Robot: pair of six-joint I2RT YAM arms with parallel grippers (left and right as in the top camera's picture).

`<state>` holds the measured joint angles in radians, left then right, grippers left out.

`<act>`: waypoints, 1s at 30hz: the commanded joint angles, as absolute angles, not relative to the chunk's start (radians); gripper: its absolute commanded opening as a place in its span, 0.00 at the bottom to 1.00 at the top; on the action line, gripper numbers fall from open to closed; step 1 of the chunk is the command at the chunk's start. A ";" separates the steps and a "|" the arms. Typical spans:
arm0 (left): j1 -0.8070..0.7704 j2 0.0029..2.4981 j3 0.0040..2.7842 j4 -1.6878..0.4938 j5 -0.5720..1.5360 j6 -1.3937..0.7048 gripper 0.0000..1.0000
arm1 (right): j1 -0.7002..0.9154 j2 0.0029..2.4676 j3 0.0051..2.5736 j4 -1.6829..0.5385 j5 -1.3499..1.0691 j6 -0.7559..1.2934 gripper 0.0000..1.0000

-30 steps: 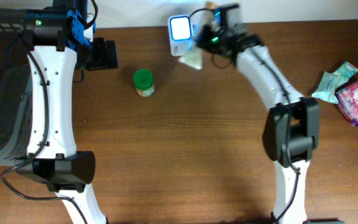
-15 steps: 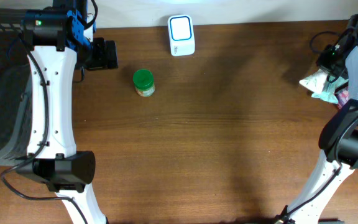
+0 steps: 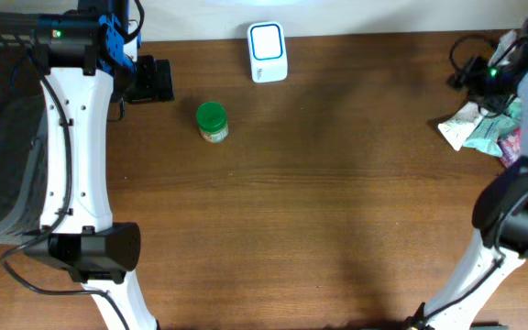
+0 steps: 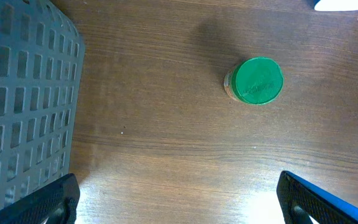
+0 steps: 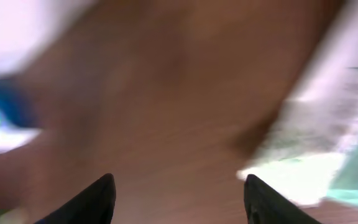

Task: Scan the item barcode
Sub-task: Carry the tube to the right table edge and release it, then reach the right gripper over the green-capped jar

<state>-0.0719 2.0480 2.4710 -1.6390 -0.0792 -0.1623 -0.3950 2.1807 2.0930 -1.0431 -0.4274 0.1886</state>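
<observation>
While the right gripper (image 5: 179,186) hangs with fingers (image 5: 101,199) spread and empty, the pale packet (image 5: 297,149) lies on the table (image 5: 166,93) just ahead of its right finger: probably light, soft, crinkly film, best pinched across a flat sealed edge.

Packet (image 3: 459,128) and scanner (image 3: 268,52), well apart on the table (image 3: 337,211)
Pale whitish-green packet lies at the right edge, crumpled I think (it's blurry). White scanner with a lit blue screen sits at the far edge.
</observation>
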 commanded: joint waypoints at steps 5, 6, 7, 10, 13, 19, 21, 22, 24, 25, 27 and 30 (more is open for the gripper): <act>-0.076 2.050 2.470 -1.640 -0.083 -0.171 0.99 | -0.220 2.131 2.115 -1.179 -0.765 0.153 0.75; -0.076 2.050 2.470 -1.640 -0.083 -0.171 0.99 | -0.176 2.131 2.115 -1.178 -0.752 0.153 0.87; -0.076 2.050 2.470 -1.640 -0.083 -0.171 0.99 | -0.125 2.131 2.115 -1.171 -0.719 0.154 0.99; -0.076 2.050 2.470 -1.640 -0.083 -0.171 0.99 | 0.018 2.134 2.112 -1.139 -0.538 0.154 0.99; -0.076 2.050 2.469 -1.640 -0.083 -0.171 0.99 | 0.151 2.135 2.109 -1.058 -0.485 0.154 0.99; -0.076 2.050 2.469 -1.640 -0.084 -0.171 0.99 | 0.351 2.135 2.109 -0.900 -0.399 0.155 0.99; -0.076 2.050 2.470 -1.640 -0.083 -0.171 0.99 | 0.396 2.135 2.109 -0.869 -0.299 0.218 0.99; -0.076 2.050 2.469 -1.640 -0.084 -0.171 0.99 | 0.401 2.135 2.109 -0.857 -0.302 0.223 0.99; -0.076 2.050 2.469 -1.640 -0.083 -0.171 0.99 | 0.401 2.135 2.109 -0.854 -0.303 0.245 0.99; -0.076 2.050 2.469 -1.640 -0.084 -0.171 0.99 | 0.401 2.135 2.108 -0.858 -0.302 0.244 0.99; -0.076 2.050 2.469 -1.640 -0.084 -0.171 0.99 | 0.402 2.135 2.096 -0.859 -0.302 0.244 0.99; -0.075 2.050 2.470 -1.640 -0.084 -0.171 0.99 | 0.406 2.135 2.078 -0.853 -0.302 0.244 0.99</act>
<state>-0.0719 2.0480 2.4710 -1.6386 -0.0792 -0.1627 0.3973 2.1311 2.1010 -0.8581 -0.3176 0.2359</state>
